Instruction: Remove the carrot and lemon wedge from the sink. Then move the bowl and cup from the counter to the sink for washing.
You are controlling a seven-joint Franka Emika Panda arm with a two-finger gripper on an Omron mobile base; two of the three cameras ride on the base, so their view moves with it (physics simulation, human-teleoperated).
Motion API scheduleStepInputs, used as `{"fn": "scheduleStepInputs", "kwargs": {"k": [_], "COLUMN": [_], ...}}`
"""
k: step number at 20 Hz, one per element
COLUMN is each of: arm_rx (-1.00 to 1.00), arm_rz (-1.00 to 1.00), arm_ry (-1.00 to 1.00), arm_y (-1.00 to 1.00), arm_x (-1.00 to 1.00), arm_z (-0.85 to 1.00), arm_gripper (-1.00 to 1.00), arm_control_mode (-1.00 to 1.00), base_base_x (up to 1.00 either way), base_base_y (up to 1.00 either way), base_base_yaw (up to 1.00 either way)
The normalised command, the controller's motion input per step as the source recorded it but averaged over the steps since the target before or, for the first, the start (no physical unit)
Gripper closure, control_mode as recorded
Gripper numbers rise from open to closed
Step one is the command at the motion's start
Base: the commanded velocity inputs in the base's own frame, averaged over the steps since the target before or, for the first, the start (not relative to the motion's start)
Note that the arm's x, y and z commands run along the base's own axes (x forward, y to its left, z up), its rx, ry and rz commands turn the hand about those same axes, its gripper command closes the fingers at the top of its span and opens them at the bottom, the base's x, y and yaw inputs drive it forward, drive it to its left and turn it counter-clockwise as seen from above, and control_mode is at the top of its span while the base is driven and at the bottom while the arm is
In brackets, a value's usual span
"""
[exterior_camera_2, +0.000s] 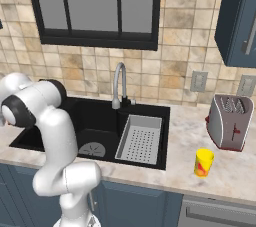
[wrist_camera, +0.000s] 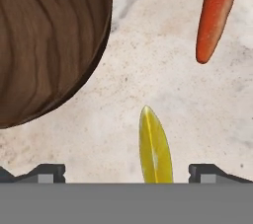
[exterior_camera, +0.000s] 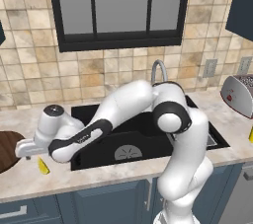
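Lemon wedge (exterior_camera: 44, 166) lies at the lower left of the left base view, on the beige worktop (exterior_camera: 123, 173) just off the left front corner of the black sink (exterior_camera: 148, 141). It looks like it has been set down there to clear the basin. The claw (exterior_camera: 25, 155) hangs just up and left of the wedge, and the brown bowl (exterior_camera: 9, 150) shows at the left edge, near both. No produce shows in the part of the basin the arm leaves visible.

Over in the right base view, the sink (exterior_camera_2: 100, 131) fills the middle left with its grey tray (exterior_camera_2: 140, 138) and faucet (exterior_camera_2: 119, 86). The yellow cup (exterior_camera_2: 204, 162) stands at the lower right on the worktop (exterior_camera_2: 220, 171), well apart from the basin and not yet moved.

Looking down from the hand view, the lemon wedge (wrist_camera: 155, 149) stands on edge at bottom centre, between the two fingertips (wrist_camera: 47, 172). The claw (wrist_camera: 126, 173) is spread wide and grips nothing; neither tip touches the wedge. The carrot (wrist_camera: 216, 13) lies at upper right on the worktop (wrist_camera: 163, 80), the bowl (wrist_camera: 47, 40) at upper left.
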Motion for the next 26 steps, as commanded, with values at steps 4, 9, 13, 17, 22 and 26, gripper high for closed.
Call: {"fn": "scheduleStepInputs", "kwargs": {"k": [4,9,13,17,22,26], "arm_rx": [0.00,0.00,0.00,0.00,0.00,0.00], "arm_rz": [-0.02,-0.01,-0.04,-0.05,-0.03,0.00], "arm_ry": [0.00,0.00,0.00,0.00,0.03,0.02], "arm_y": [0.00,0.02,0.10,0.12,0.19,0.23], "arm_x": [0.03,0.04,0.08,0.11,0.06,0.05], "arm_z": [0.22,0.19,0.09,0.07,0.01,0.00], "arm_gripper": [-1.00,-1.00,-1.00,-1.00,-1.00,-1.00], "arm_control_mode": [-1.00,-1.00,-1.00,-1.00,-1.00,-1.00], "base_base_x": [0.00,0.00,0.00,0.00,0.00,0.00], "base_base_y": [0.00,0.00,0.00,0.00,0.00,0.00], "base_base_yaw": [0.00,0.00,0.00,0.00,0.00,0.00]}}
